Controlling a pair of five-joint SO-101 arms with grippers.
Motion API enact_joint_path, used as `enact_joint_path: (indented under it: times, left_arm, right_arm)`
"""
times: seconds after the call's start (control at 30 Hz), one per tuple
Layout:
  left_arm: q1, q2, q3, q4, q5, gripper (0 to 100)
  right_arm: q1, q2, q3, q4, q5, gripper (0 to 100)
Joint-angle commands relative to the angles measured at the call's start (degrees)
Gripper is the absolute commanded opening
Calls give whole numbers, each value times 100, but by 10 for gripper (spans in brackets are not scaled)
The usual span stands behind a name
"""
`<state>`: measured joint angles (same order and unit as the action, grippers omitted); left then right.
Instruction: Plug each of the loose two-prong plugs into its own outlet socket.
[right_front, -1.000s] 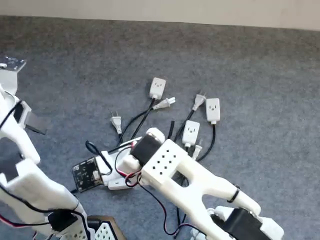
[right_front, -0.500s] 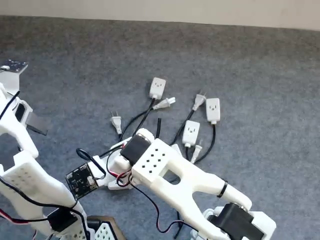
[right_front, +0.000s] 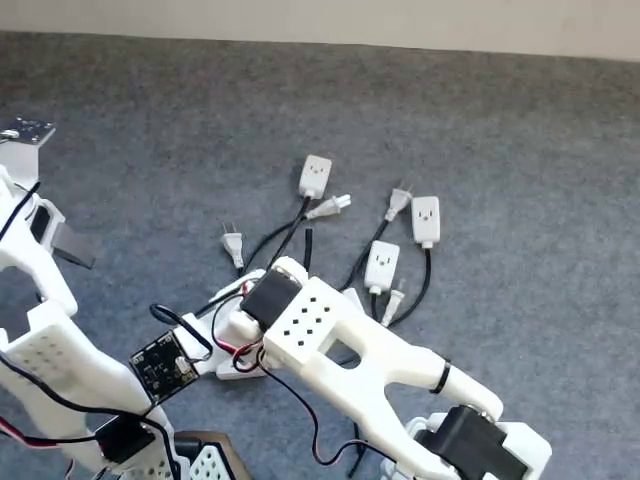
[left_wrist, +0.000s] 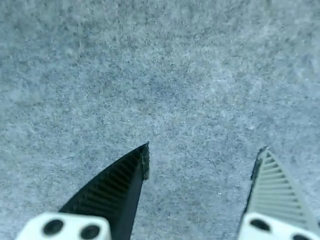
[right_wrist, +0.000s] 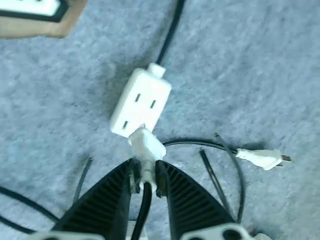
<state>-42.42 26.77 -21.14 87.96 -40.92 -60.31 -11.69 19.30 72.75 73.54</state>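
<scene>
Plug (right_wrist: 146, 147) clamped between my right gripper (right_wrist: 146, 175) fingers, nose touching edge of white outlet socket (right_wrist: 141, 102). My left gripper (left_wrist: 202, 160) spread apart over grey carpet (left_wrist: 150, 75).

Four white outlet sockets: three lie in the open, the far socket (right_front: 315, 176), the right socket (right_front: 425, 220) and the middle socket (right_front: 381, 265); a fourth socket (right_wrist: 140, 102) lies before the right gripper (right_wrist: 147, 172); five white two-prong plugs: four loose plugs (right_front: 232, 243) (right_front: 331, 207) (right_front: 398, 203) (right_front: 393, 300), one held plug (right_wrist: 147, 145) clamped in that gripper's jaws; two robot arms (right_front: 360, 350) (right_front: 60, 370).
</scene>
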Motion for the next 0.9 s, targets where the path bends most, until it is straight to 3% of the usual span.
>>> enact_joint_path:
  times: [0.0, 0.47, 0.87]
  left_arm:
    - [-110, -57, -163, -53, -44, 330]
    - [-145, -57, -171, -62, -53, 330]
    - [-127, -57, -154, -62, -53, 330]
  right_arm:
    - [13, -57, 48, -426, 88, 6]
    - [-4, -101, 374, 13, 659, 6]
    - [-57, -57, 382, -374, 782, 6]
